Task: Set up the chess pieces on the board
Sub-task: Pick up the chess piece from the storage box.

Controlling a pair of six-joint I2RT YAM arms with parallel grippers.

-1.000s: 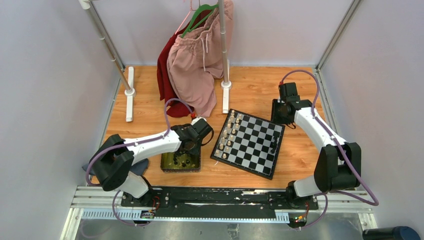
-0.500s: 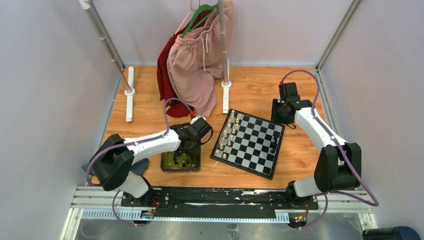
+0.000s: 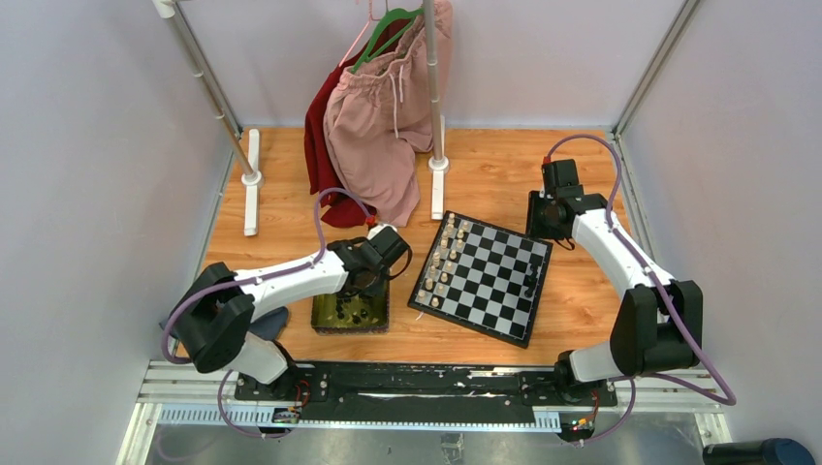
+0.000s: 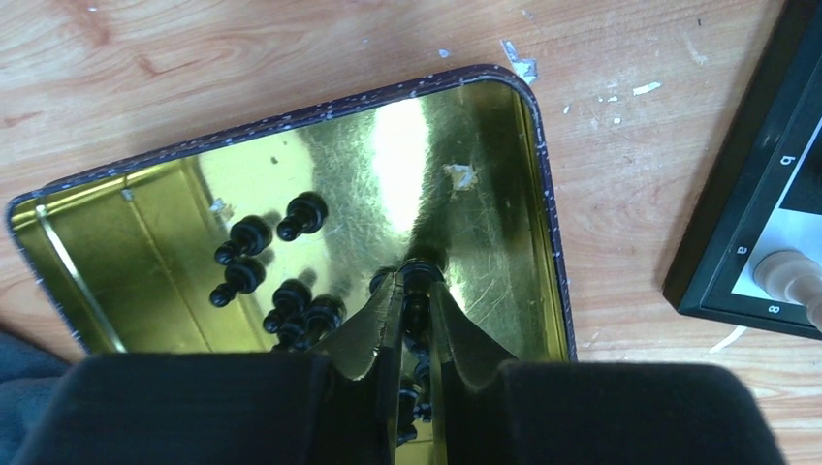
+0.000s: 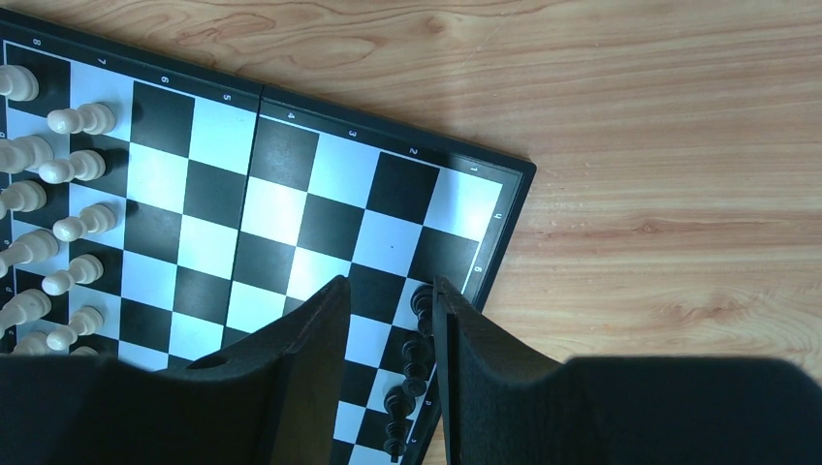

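left hand (image 4: 415,283) clamped on black chess piece (image 4: 419,271) over tray (image 4: 465,232) | likely light, stiff, slippery (take at the waist) | right hand (image 5: 390,289) parted, empty

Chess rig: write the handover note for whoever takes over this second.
The left gripper is shut on a black piece over the tray.
The right gripper is open and empty, above the board at its edge.
Done: the white pieces stand in two rows on one side, and a few black pieces stand along the opposite edge.
Left: the loose pieces lying in the tray must go onto the board.
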